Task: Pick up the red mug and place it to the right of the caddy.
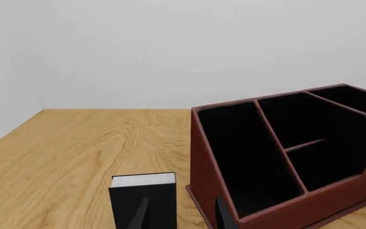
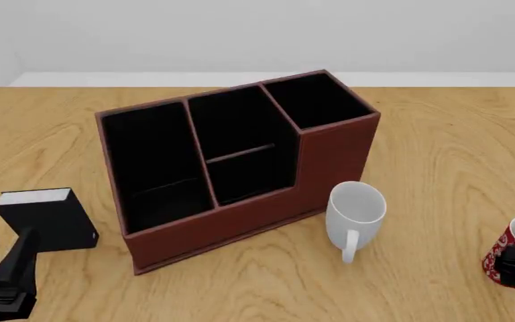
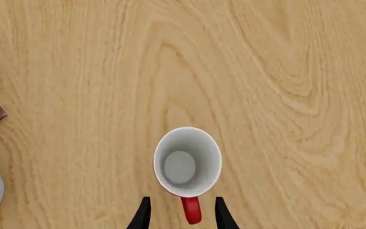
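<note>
No brand, label or readable writing shows on anything; the red mug [image 2: 506, 258] carries only white patterned markings. It stands upright on the desk [image 2: 436, 147] at the near right, well apart from the caddy [image 2: 239, 168] with its 4 black compartments, and right of the white mug [image 2: 356, 209]. The right tool [image 3: 181, 212] straddles the mug's red handle, fingers on either side; whether they pinch it cannot be told. The left tool [image 1: 181, 214] hangs released near the black box [image 2: 47, 218].
</note>
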Robot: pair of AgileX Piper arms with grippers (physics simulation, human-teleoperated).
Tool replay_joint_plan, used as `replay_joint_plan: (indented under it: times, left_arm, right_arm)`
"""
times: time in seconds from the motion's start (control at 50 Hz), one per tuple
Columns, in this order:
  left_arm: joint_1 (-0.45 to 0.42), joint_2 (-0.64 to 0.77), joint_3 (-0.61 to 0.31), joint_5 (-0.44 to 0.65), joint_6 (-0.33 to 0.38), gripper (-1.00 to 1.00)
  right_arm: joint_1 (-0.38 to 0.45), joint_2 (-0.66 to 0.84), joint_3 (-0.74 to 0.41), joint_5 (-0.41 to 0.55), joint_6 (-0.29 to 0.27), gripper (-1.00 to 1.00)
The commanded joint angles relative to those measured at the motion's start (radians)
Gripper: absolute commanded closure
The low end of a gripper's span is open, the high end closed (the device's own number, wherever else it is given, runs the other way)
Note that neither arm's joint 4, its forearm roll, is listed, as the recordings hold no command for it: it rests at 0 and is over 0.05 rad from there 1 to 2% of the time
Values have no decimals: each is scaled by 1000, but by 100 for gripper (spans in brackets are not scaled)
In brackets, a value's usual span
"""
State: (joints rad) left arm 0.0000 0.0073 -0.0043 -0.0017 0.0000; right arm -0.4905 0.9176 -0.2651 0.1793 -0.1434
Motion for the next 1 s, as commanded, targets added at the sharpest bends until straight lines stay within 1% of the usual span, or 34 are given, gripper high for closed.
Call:
replay_joint_plan:
  times: [0.02,0.12,0.3,0.42,0.56,0.6,0.62,0.7,0.78,0.88,0.92,1.0]
  left_arm:
    - [0,0,0,0,0,-100]
    - [0,0,0,0,0,-100]
    - [0,0,0,0,0,-100]
    - [0,0,0,0,0,-100]
    - [0,0,0,0,0,-100]
    - [0,0,0,0,0,-100]
    - [0,0,0,0,0,-100]
    - [0,0,0,0,0,-100]
    - [0,0,0,0,0,-100]
    - [0,0,0,0,0,-100]
    - [0,0,0,0,0,-100]
    - [0,0,0,0,0,-100]
  right_arm:
    - [-10,17,17,-20,-1,-100]
    - [-15,42,37,-52,-4,-100]
    - [-18,51,43,-64,-2,-100]
    - [-28,74,54,-92,-10,-100]
    - [-20,56,48,-77,-7,-100]
    - [-18,60,47,-77,4,-100]
    - [-14,31,45,-62,-11,100]
    - [-4,11,38,-41,-4,100]
    - [-2,6,41,-42,-16,100]
    - [11,-7,38,-31,-18,100]
    - [8,-14,36,-28,-31,100]
    - [16,-28,33,-19,-33,100]
